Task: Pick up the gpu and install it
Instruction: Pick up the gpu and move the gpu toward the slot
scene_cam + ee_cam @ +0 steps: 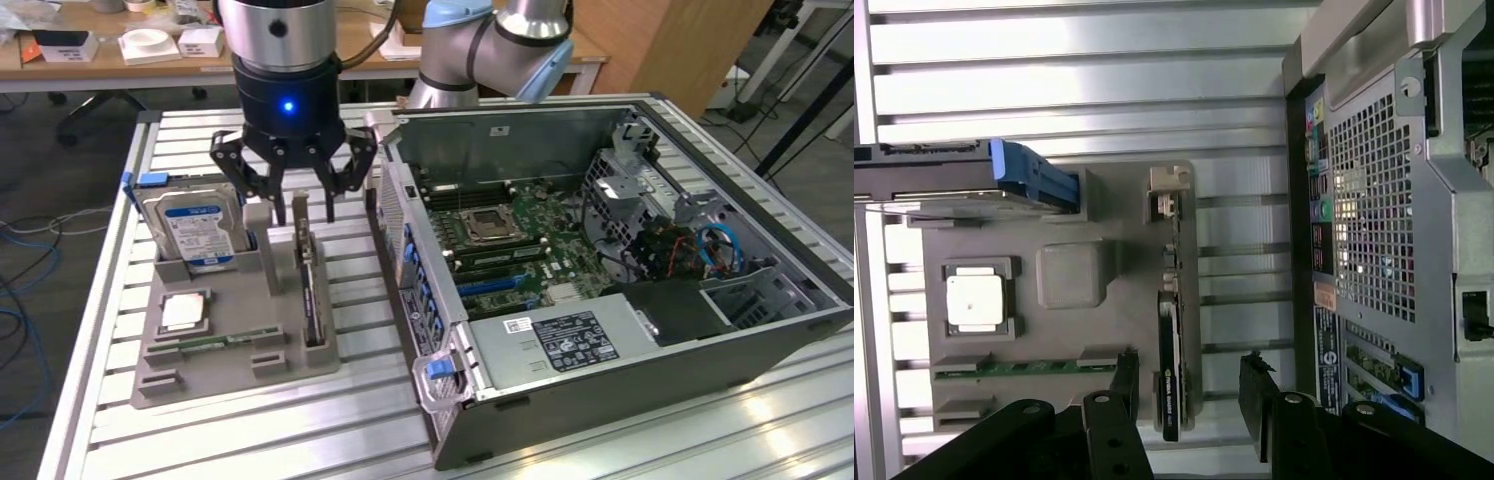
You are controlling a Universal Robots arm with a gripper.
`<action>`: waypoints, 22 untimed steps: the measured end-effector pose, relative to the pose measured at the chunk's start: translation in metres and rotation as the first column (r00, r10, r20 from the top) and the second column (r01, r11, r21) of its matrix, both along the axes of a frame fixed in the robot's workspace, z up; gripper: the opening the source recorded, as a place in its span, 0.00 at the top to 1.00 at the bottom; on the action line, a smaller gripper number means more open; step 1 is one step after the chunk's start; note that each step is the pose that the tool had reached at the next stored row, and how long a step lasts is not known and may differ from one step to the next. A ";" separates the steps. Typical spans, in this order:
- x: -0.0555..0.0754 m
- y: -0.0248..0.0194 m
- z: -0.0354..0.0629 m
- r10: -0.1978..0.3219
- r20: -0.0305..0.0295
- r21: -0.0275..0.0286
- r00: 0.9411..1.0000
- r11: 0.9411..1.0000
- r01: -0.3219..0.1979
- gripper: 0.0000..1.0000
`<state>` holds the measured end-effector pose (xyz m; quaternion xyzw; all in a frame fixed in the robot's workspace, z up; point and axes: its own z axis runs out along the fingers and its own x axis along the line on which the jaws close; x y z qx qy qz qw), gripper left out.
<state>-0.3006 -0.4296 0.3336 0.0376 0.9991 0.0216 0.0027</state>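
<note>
Currently: slatted bench [200,440] carries an open computer case [527,130] on the exterior view's right, with a grey tray [227,372] just beside it. Gripper [304,215] hangs over the tray with jaws spread wide, holding nothing (one finger to either side of the card's line, above its top edge). Hard drive [198,228] stands upright in a tray slot. Gpu [310,290] stands on edge in its own tray slot, on the side nearest the case. Processor chip [183,312] lies flat.
</note>
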 end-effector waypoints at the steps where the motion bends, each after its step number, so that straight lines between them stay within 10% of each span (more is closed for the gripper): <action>1: 0.000 -0.0004 -0.0001 0.000 0.000 0.000 1.000 1.000 0.000 0.47; 22: 0.000 -0.0071 -0.0027 0.000 0.000 -0.001 1.000 1.000 0.000 0.47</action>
